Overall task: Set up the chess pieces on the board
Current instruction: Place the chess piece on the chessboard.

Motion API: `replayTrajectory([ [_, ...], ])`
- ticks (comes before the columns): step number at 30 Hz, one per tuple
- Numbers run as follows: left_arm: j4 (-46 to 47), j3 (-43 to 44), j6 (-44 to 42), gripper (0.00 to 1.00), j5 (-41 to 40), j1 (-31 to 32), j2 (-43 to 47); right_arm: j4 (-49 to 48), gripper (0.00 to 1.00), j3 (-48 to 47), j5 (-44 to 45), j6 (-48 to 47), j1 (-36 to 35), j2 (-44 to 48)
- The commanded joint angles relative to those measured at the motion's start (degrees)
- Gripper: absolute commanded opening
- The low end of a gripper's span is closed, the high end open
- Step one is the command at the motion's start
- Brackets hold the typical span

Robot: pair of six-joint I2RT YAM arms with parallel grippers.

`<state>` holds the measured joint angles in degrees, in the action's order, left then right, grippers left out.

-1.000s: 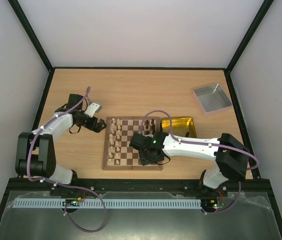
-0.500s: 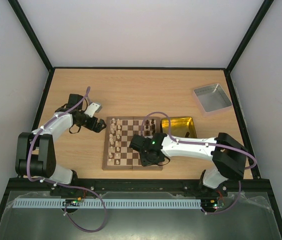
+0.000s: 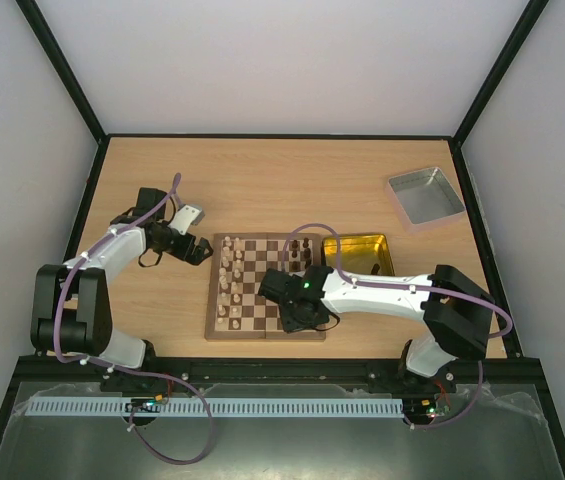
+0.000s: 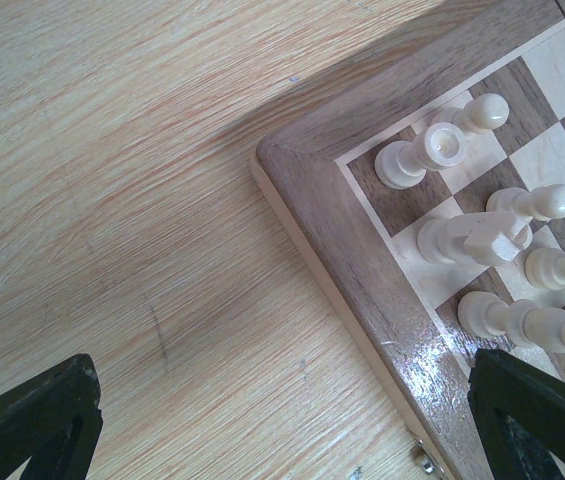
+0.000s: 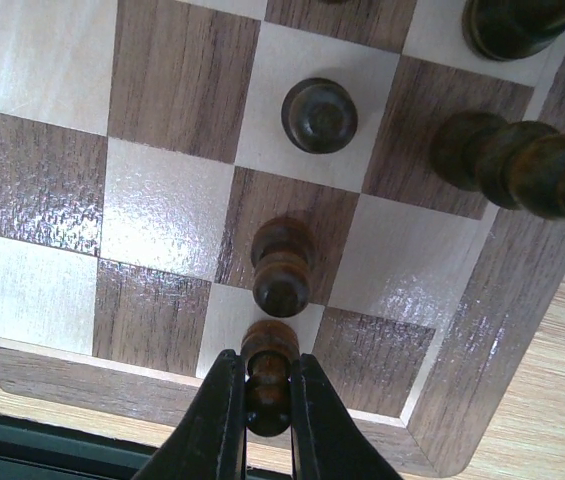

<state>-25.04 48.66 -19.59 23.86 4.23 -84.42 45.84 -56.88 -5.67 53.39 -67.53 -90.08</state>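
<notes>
Pinching a dark pawn (image 5: 267, 385) between the right jaws, low over a pale square in the edge row by the near right corner of the board (image 3: 262, 333); cannot tell whether touching the wood. Just ahead of it, another dark pawn (image 5: 282, 265) on a dark square. Holding the left jaws spread wide over bare counter (image 4: 112, 150) just beside the board's far left corner, gripping nothing. Along the board's left side, two columns of pale pieces (image 3: 230, 280); at its far right, a few dark pieces (image 3: 300, 250). Just beside the right edge, a gold tin (image 3: 357, 250).
</notes>
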Motion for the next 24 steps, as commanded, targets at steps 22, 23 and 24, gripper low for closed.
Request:
replayTrajectory([
  [22, -0.19, -0.5, 0.18, 1.0, -0.06, 0.25, 0.29, 0.15, 0.21, -1.1, 0.1, -0.03, -0.42, -1.2],
  [23, -0.11, -0.52, 0.17, 1.0, 0.0, 0.25, 0.32, 0.24, 0.22, -1.29, 0.13, -0.04, -0.41, -1.08],
  [24, -0.14, -0.54, 0.13, 1.0, 0.01, 0.25, 0.28, 0.38, 0.23, -1.56, 0.13, -0.11, -0.41, -1.06],
])
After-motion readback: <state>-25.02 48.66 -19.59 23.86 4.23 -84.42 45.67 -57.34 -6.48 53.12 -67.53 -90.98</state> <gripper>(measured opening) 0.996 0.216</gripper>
